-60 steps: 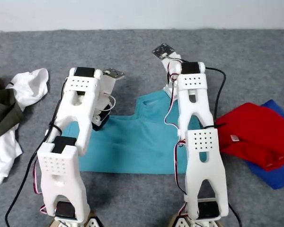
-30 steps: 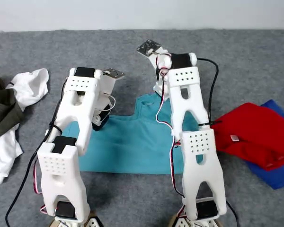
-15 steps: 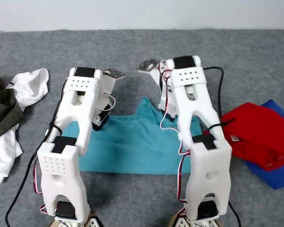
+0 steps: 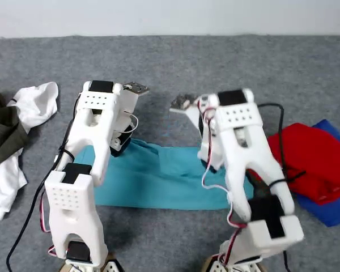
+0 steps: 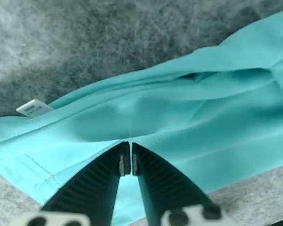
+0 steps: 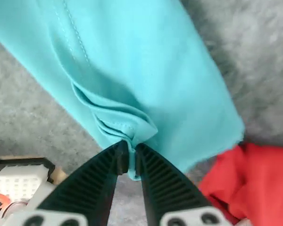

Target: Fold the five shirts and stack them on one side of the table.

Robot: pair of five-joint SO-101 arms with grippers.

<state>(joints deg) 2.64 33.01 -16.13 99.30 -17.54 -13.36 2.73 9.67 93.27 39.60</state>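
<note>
Right gripper (image 6: 128, 154) is clenched on a bunched edge of the teal shirt (image 4: 158, 178), left gripper (image 5: 126, 162) is shut and empty; the shirt lies half-folded on the bench (image 4: 283, 68) between the arms. The thin pinch could slip, leaving a crooked fold.

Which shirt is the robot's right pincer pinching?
The turquoise shirt in the middle. Only the right pincer is shut on it; the red shirt and white shirt lie untouched aside.
</note>
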